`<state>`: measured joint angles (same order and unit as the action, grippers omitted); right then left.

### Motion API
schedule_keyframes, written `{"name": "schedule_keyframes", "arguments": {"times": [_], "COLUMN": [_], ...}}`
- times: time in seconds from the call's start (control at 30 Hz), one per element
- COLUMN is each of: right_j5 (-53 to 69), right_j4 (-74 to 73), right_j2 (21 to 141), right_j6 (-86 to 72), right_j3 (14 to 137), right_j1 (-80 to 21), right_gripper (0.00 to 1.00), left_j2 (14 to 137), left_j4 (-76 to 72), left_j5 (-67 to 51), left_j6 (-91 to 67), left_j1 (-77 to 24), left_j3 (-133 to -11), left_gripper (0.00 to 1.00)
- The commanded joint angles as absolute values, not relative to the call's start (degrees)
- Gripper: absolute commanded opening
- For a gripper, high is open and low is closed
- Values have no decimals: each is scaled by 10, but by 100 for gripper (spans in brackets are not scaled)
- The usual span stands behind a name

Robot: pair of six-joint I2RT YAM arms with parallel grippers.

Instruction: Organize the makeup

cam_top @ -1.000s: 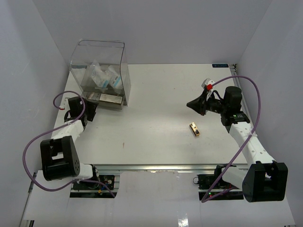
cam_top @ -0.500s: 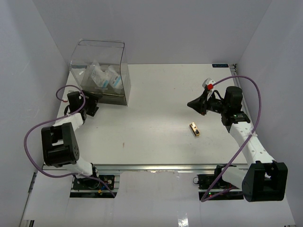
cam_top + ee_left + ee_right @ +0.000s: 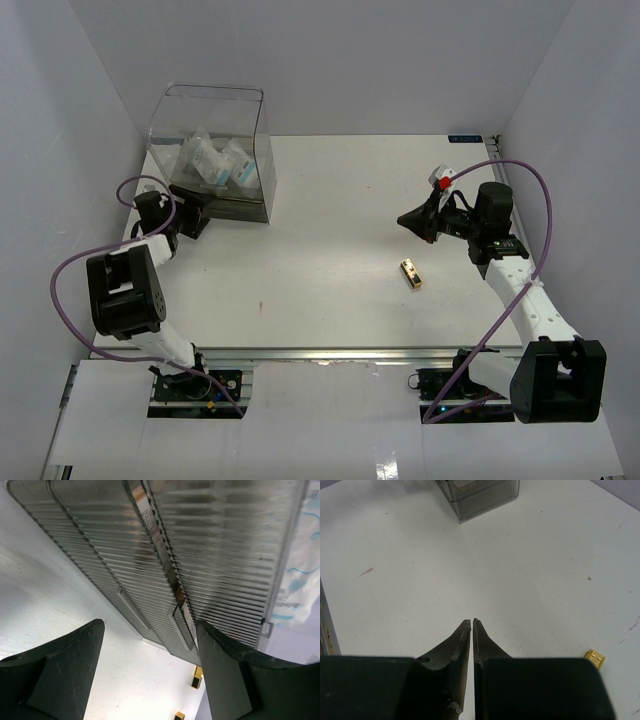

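Note:
The gold tube (image 3: 411, 273) lies on the white table right of centre; it also shows in the right wrist view (image 3: 595, 657). Clear packets with white-and-blue labels (image 3: 218, 162) stand inside the clear box (image 3: 255, 120) at the back left. Tan palettes (image 3: 228, 208) show dimly in the box's low front part. My left gripper (image 3: 192, 213) is open and empty, right against the box's ribbed front (image 3: 210, 555). My right gripper (image 3: 408, 220) is shut and empty above the table, behind the tube; its tips (image 3: 471, 621) are closed together.
White walls close in the table at the back and both sides. The box's corner (image 3: 480, 497) shows far off in the right wrist view. A purple cable loops off each arm.
My left gripper has moved forward up to the box. The palettes that stuck out in front of the box now sit in under it. The right arm has hardly moved.

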<state>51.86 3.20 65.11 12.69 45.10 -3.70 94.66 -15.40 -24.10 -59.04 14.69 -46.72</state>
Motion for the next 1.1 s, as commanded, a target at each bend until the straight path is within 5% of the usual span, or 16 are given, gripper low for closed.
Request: {"name": "schedule_keyframes", "arguments": {"times": [0.0, 0.23, 0.33, 0.53, 1.07], "right_j5": [532, 533, 533, 533, 532], "right_j4": [48, 47, 47, 47, 43], "right_j2": [657, 662, 660, 660, 664], "right_j6": [137, 139, 139, 139, 142], "right_j3": [447, 448, 448, 448, 449], "right_j1": [-32, -32, -32, -29, -23], "right_gripper": [11, 11, 11, 11, 11], "left_j2": [880, 856, 867, 906, 1012], "left_j4": [-212, -174, -129, -105, -142], "left_j5": [-254, -252, -236, -249, -305], "left_j6": [-550, -534, -557, -569, -582], "left_j1": [155, 165, 166, 166, 166], "left_j3": [-446, -447, -442, -451, -519], "left_gripper": [85, 83, 59, 42, 54]}}
